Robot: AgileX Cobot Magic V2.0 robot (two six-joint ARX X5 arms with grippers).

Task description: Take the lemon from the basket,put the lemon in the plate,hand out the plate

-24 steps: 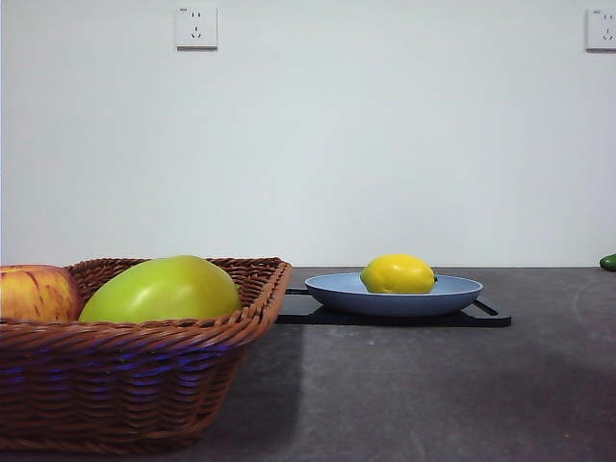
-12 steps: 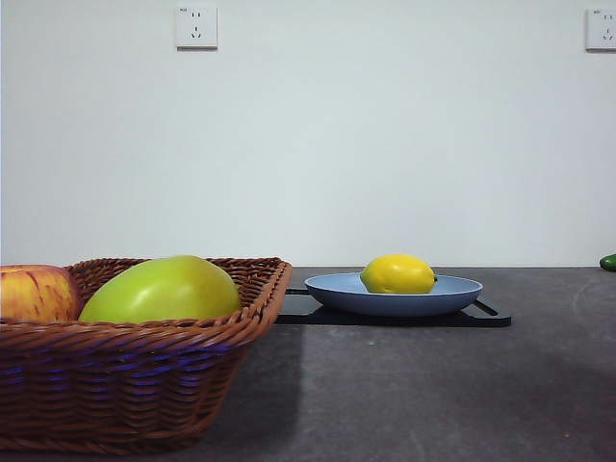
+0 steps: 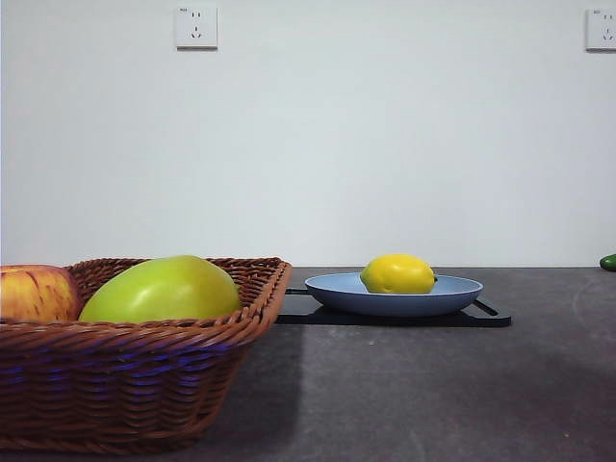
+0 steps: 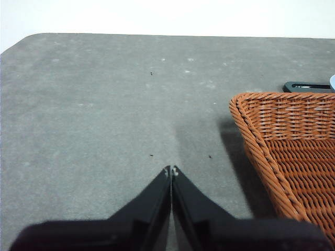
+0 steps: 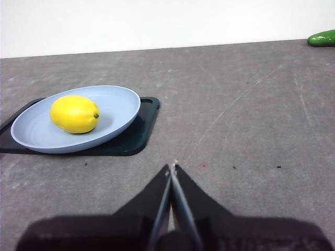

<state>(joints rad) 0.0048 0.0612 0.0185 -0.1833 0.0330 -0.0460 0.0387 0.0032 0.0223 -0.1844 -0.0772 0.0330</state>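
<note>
The lemon [image 3: 397, 274] lies in the light-blue plate [image 3: 337, 289], which rests on a flat black tray [image 3: 486, 314] behind the basket. It also shows in the right wrist view [image 5: 75, 113], in the plate [image 5: 118, 104]. The brown wicker basket [image 3: 135, 385] stands at the front left; one corner of it shows in the left wrist view [image 4: 293, 151]. My right gripper [image 5: 171, 168] is shut and empty, over the bare table short of the plate. My left gripper [image 4: 171, 170] is shut and empty, over the table beside the basket. Neither arm shows in the front view.
A large yellow-green fruit [image 3: 162, 289] and a red-yellow apple [image 3: 37, 293] lie in the basket. A green object [image 5: 321, 37] lies at the far right of the grey table [image 3: 462, 385]. A white wall with sockets [image 3: 196, 27] stands behind.
</note>
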